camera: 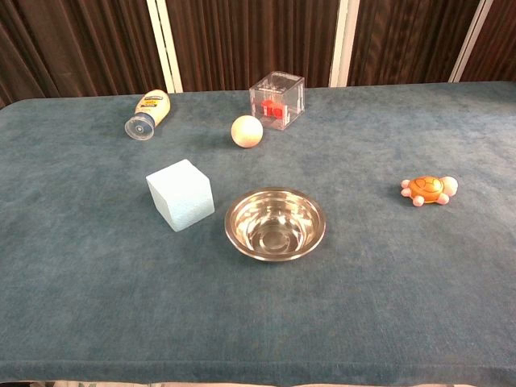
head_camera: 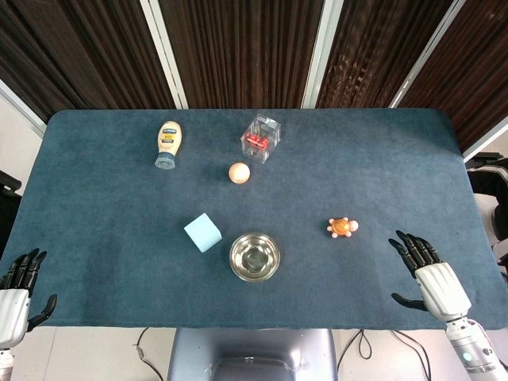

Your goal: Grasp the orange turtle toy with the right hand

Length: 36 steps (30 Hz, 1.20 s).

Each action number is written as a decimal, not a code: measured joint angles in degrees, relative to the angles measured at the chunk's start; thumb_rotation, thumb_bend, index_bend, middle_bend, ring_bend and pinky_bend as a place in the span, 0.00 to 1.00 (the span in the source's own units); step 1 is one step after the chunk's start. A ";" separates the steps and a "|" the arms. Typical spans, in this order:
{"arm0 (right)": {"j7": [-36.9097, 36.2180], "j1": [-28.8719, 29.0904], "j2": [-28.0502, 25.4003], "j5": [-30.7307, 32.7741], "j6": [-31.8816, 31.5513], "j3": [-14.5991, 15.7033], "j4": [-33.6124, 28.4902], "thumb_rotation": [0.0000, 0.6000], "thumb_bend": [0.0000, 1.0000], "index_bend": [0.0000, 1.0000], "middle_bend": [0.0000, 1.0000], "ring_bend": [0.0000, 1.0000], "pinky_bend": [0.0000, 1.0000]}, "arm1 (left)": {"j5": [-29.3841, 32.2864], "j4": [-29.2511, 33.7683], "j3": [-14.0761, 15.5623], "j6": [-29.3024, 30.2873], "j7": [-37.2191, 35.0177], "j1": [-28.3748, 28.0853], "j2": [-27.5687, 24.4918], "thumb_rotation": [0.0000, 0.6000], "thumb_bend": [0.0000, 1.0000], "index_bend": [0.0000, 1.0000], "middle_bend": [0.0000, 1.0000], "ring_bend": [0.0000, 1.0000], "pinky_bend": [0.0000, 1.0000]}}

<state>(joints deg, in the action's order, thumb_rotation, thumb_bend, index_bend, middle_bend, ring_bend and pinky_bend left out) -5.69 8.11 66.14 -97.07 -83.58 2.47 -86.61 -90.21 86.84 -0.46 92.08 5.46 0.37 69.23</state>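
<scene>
The orange turtle toy (head_camera: 343, 228) (camera: 430, 190) lies flat on the blue table, right of the middle, with pale feet and head. My right hand (head_camera: 427, 274) hovers at the table's front right corner, fingers spread and empty, a good way to the right and nearer than the turtle. My left hand (head_camera: 19, 290) is at the front left corner, fingers apart, holding nothing. Neither hand shows in the chest view.
A steel bowl (head_camera: 255, 256) (camera: 275, 223) sits front centre, a pale blue foam cube (head_camera: 203, 232) left of it. Further back lie a cream ball (head_camera: 239, 172), a clear box with red dice (head_camera: 261, 137) and a toppled mayonnaise bottle (head_camera: 167, 144).
</scene>
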 measured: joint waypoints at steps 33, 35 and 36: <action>4.26 9.80 10.06 10.61 12.82 -8.89 8.51 1.00 0.09 0.46 0.32 0.88 0.87 | -1.04 -3.80 0.05 -2.88 -5.22 -2.60 1.35 1.00 0.34 0.10 0.13 0.14 0.33; 5.40 11.66 11.67 12.87 16.00 -9.83 9.90 1.00 0.09 0.47 0.32 0.89 0.87 | -0.85 -3.91 0.05 -2.93 -5.57 -2.61 1.31 1.00 0.34 0.10 0.13 0.14 0.33; 5.94 12.37 12.47 13.80 17.06 -10.17 10.71 1.00 0.09 0.47 0.33 0.89 0.87 | -0.77 -3.93 0.06 -2.95 -5.69 -2.59 1.29 1.00 0.34 0.10 0.13 0.14 0.33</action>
<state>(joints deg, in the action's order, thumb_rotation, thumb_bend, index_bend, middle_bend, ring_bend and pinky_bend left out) 0.25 20.48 78.61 -83.26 -66.52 -7.70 -75.90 -90.98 82.92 -0.40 89.13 -0.24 -2.22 70.52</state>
